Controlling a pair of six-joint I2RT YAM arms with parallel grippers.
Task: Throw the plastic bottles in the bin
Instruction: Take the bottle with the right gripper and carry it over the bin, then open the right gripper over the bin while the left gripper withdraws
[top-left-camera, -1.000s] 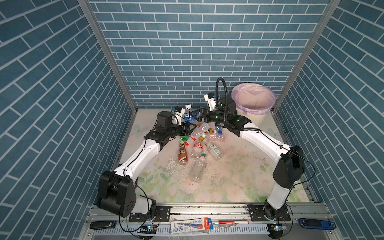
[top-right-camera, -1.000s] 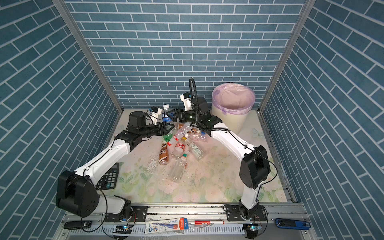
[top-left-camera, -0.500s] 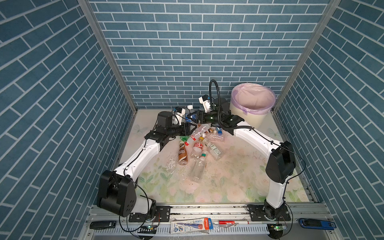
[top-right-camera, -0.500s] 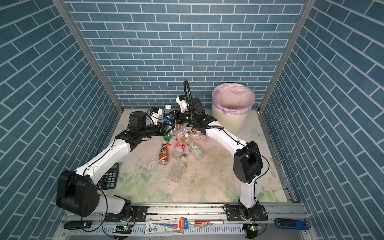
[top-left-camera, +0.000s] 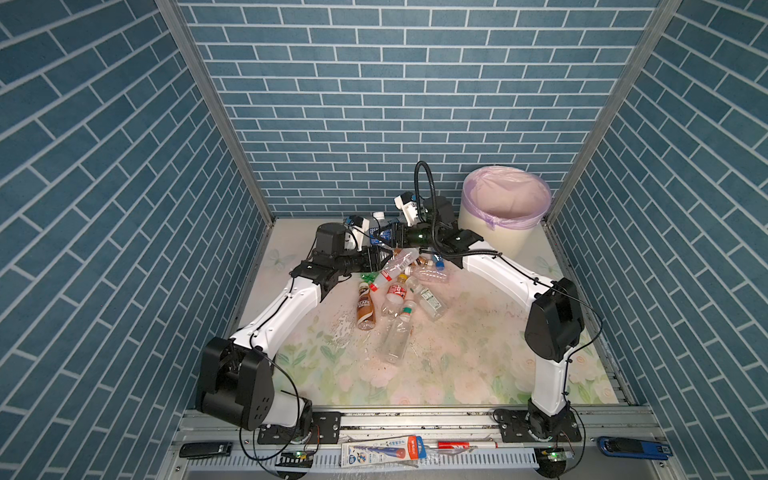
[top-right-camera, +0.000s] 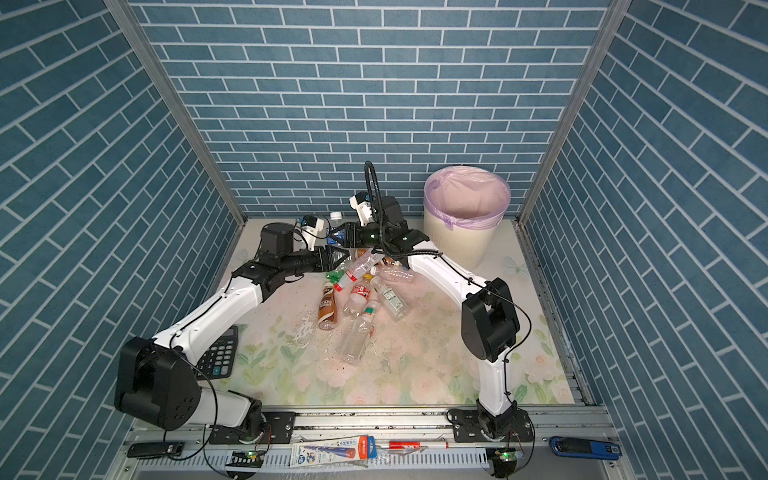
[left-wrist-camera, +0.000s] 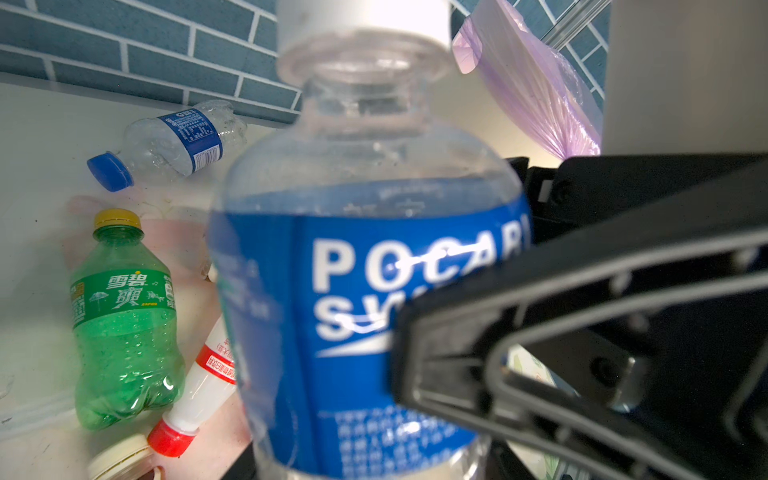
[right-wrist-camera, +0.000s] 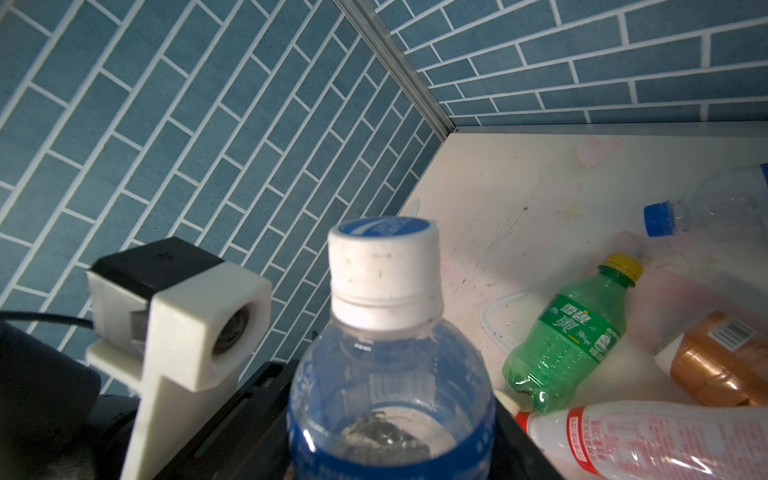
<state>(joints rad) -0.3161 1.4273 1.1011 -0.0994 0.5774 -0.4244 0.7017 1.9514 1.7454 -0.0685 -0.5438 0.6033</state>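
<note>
Upright blue-label bottle (left-wrist-camera: 365, 291), cap upward

We see a table (top-left-camera: 457, 374) covered with a pale sheet printed with pink flowers and green leaves, scuffed and speckled with dark marks. The bin (top-left-camera: 513, 243) stands upright in its far right corner. Toward the back, near the middle, a huddle of plastic bottles lies on its sides. It includes a brown bottle (top-left-camera: 365, 309) with a long clear bottle (top-left-camera: 397, 343) near it. There is also a green Sprite bottle (left-wrist-camera: 124, 328) with a white, red-capped bottle (left-wrist-camera: 195, 395) just beside it. A clear bottle with a blue cap (left-wrist-camera: 174, 139) lies near the back wall. 1 black calculator (top-right-camera: 220, 353) lies near the left edge.
</note>
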